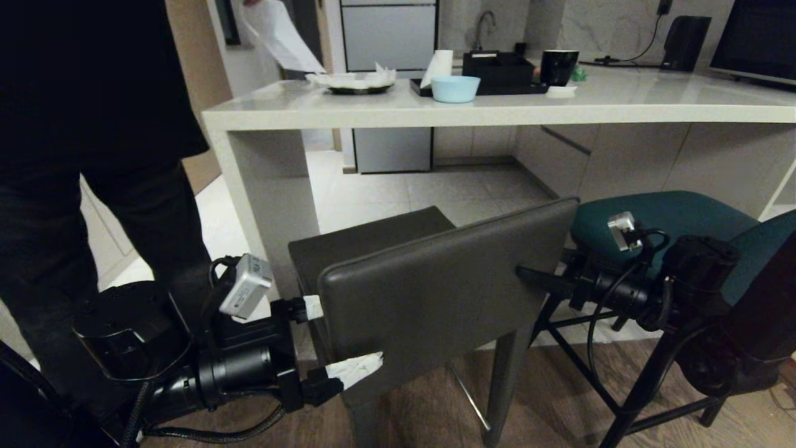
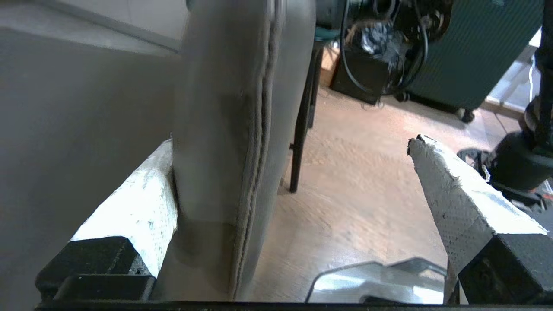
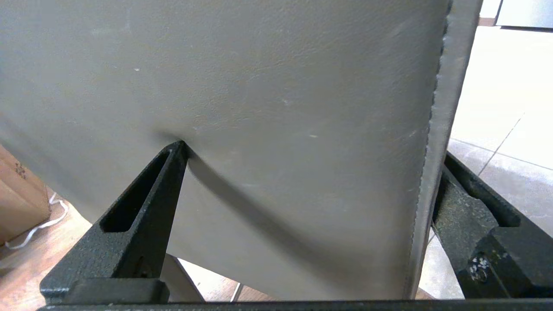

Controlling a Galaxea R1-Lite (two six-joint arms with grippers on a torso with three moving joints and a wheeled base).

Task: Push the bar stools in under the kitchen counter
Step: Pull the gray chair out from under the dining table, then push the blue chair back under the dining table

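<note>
Wood-plank flooring (image 1: 559, 398) fills the near ground. Nearest, the left gripper (image 1: 339, 339) and right gripper (image 1: 541, 280), both spread wide and grasping nothing, straddle opposite side edges of the dark grey-brown leather stool's boxy back (image 1: 435, 292); one right finger (image 3: 142, 207) dents the leather. Backrest long axis runs eight to two o'clock; the off-white speckled stone counter (image 1: 497, 112) lies at twelve. At three o'clock, beside the right arm, stands the teal curved-back stool (image 1: 671, 218), likewise not yet tucked under.

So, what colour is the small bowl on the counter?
Light blue; the bowl on the kitchen counter shows best in the head view.
</note>
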